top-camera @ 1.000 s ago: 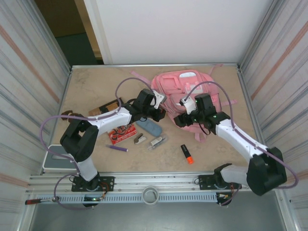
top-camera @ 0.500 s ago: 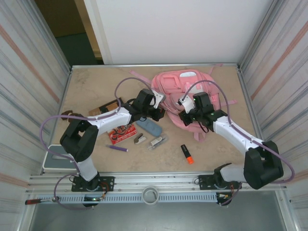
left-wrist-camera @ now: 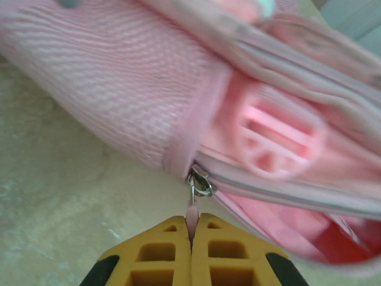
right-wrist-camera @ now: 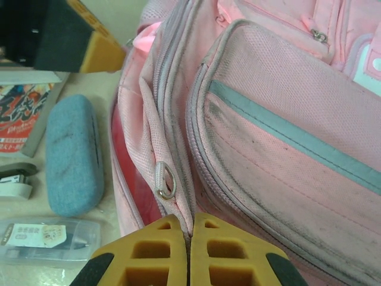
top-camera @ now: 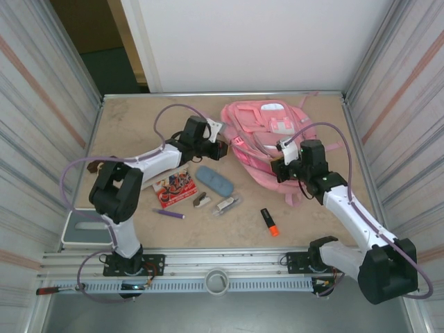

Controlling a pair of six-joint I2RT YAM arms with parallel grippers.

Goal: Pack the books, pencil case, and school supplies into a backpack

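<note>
**Position.** The pink backpack lies flat on the table between the two grippers. Its main zip is partly parted along the edge facing the left arm, and red lining shows in the gap.

**Grips.** The left gripper is clenched on the small pink pull tab of that zip. The right gripper is pinched tight on the fabric seam at the backpack's near edge, just beside a metal ring pull.

**Contents.** Nothing appears packed. The pencil case lies just beside the backpack's near edge. The red-and-white book, stapler-like piece, clear clip piece, purple pen and highlighter lie further out on that same side.

**Handling, in my judgement.** The backpack looks light, soft and floppy. The cloth is likely to bunch and drag rather than resist. One grip should anchor the seam while the other draws the tab along the zip line. The tab is small and thin, so it could slip free under a skewed pull.
</note>
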